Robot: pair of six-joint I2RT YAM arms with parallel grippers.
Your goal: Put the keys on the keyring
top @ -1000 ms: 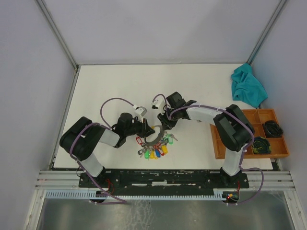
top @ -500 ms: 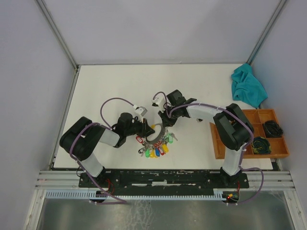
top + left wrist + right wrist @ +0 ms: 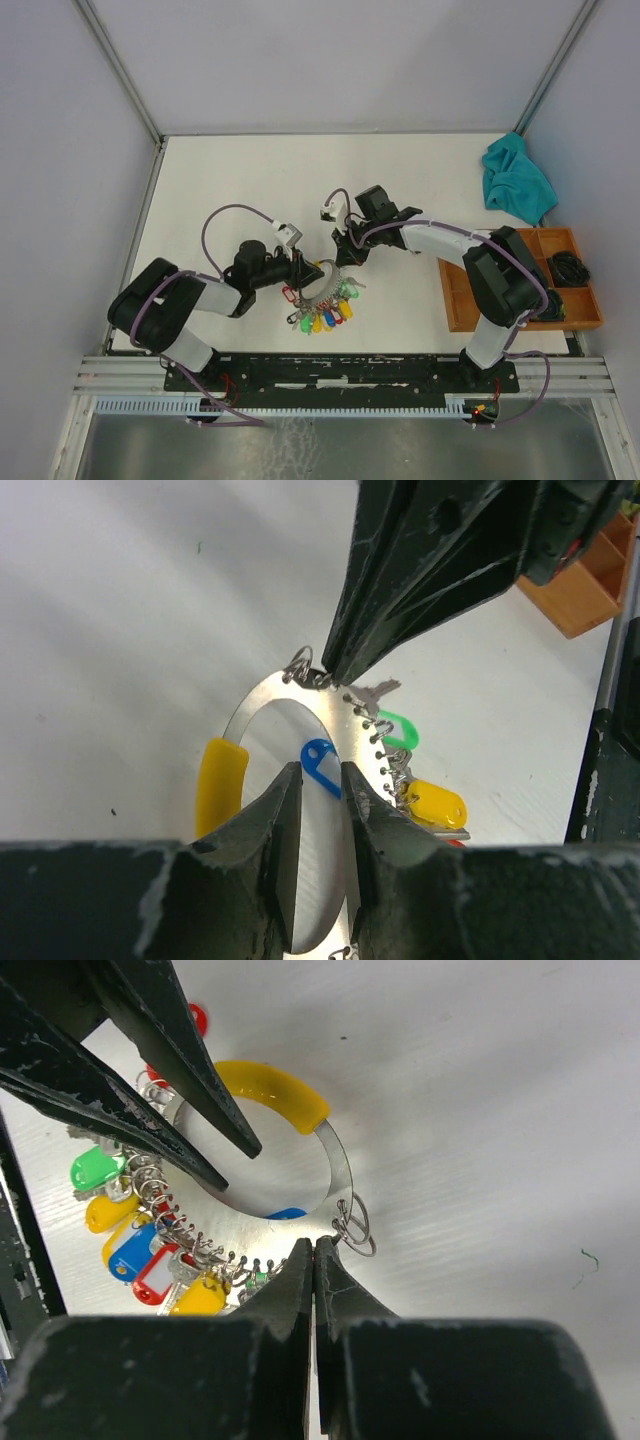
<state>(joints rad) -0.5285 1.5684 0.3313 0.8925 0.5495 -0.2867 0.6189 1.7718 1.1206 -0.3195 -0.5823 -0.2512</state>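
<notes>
The keyring [image 3: 324, 279] is a flat silvery ring with a yellow sleeve [image 3: 275, 1090] and a fringe of red, yellow, green and blue tagged keys [image 3: 322, 314]. My left gripper [image 3: 303, 268] comes in from the left. In the left wrist view its fingers [image 3: 320, 780] stand either side of the keyring's [image 3: 312, 696] wide band and grip it. My right gripper [image 3: 346, 257] reaches in from the right. Its tips [image 3: 313, 1246] are shut at the keyring's [image 3: 240, 1230] rim, beside a small wire loop [image 3: 353, 1228], with nothing showing between them. No loose keys show.
A wooden tray [image 3: 455, 298] with dark items in its compartments sits at the right edge. A teal cloth [image 3: 518, 180] lies behind it. Grey walls close the white table on the left, the back and the right.
My right gripper has closed from partly open to shut and edged up to the keyring's rim. The left arm has dropped its elbow leftward while keeping its grip.
</notes>
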